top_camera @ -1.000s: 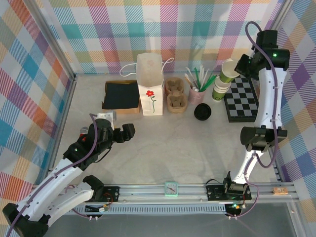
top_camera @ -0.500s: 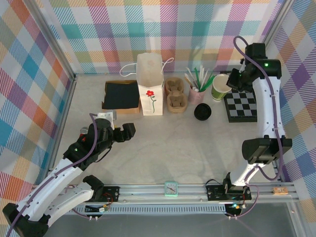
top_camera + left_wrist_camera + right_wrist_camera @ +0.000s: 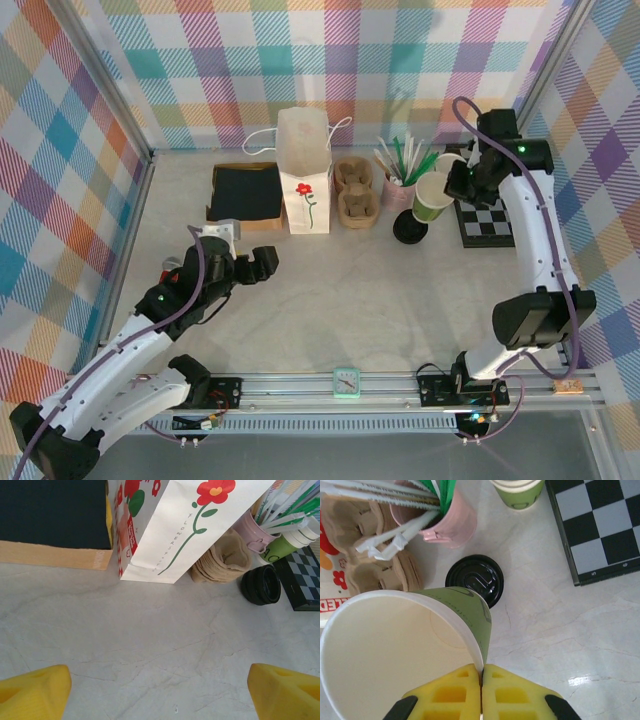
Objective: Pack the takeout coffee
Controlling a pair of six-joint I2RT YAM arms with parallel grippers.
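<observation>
Takeout coffee cup (image 3: 405,645): green-and-cream paper, open-topped, empty inside, lid off. Rim pinched tight between my right fingers (image 3: 452,695), held above the counter (image 3: 560,620) toward its far right corner, near the black lids (image 3: 475,580).

Count:
- one stack of black lids, flat on the counter
- one stack of further green cups (image 3: 517,490) beside one checkerboard (image 3: 600,525)
- one pink cup of straws (image 3: 447,522)
- one flowered bag (image 3: 175,525)

My left fingers (image 3: 35,687): spread wide, holding nothing.

Open tabletop (image 3: 340,300) lies before the paper bag (image 3: 306,175), cup carriers (image 3: 357,195), straw cup (image 3: 400,190) and black lids (image 3: 409,228).
</observation>
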